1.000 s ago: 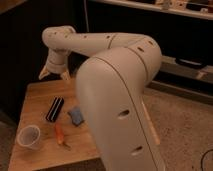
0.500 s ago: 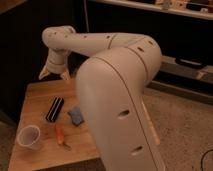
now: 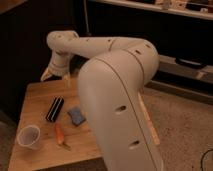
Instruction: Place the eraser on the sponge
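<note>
In the camera view, the robot's big cream-coloured arm (image 3: 117, 105) fills the middle and right of the scene. It rises from the lower edge, bends at the top right, and reaches back to the left over a wooden worktop (image 3: 35, 97). The gripper (image 3: 55, 77) hangs at the end of the arm, pointing down over the far edge of the worktop, well apart from everything lying on it. Its fingers (image 3: 46, 76) seem to be spread apart with nothing between them, though the view there is soft enough that this is a fair reading and not a certain one.

The eraser (image 3: 54, 109) lies flat on the worktop, nearer the camera than the gripper and a little left of the middle. It is a black oblong with pale stripes along its length, its long side running from the near edge toward the far one. The sponge (image 3: 77, 116), a small blue-grey pad, lies flat just beside it to the right, close against the arm's bulk. A narrow strip of wood seems to separate the two. The eraser is on the wood, not on the sponge.

An orange carrot-shaped item (image 3: 59, 135) lies nearer the camera than the eraser, pointing toward the front edge. To its left, a pale cup (image 3: 28, 137) stands upright with its mouth open to the top, near the front left corner.

Right of the worktop is speckled floor (image 3: 185, 125), with dark shelving (image 3: 150, 25) behind.
</note>
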Controlling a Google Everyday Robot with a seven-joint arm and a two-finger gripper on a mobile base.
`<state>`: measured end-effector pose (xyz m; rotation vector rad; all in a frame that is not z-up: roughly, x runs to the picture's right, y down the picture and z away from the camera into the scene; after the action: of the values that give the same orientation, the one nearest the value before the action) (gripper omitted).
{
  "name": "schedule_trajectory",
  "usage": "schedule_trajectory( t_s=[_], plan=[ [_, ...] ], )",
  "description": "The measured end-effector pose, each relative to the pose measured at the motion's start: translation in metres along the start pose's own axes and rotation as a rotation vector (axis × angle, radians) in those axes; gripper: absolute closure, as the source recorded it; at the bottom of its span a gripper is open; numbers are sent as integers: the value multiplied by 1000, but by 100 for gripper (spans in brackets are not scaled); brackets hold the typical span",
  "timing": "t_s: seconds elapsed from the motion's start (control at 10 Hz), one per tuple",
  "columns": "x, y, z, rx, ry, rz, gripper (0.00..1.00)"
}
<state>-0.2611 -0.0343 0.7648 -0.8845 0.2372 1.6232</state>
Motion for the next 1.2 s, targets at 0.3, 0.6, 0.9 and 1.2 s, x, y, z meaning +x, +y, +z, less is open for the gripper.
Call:
schedule_trajectory(
  t_s=[0.3, 0.6, 0.9, 1.2],
  plan=[
    [12, -42, 30, -126, 72, 57, 20],
    [19, -80, 55, -257, 108, 111, 20],
    [4, -67, 79, -272, 135, 93, 20],
    [-14, -39, 110, -231, 166, 51, 20]
  ],
)
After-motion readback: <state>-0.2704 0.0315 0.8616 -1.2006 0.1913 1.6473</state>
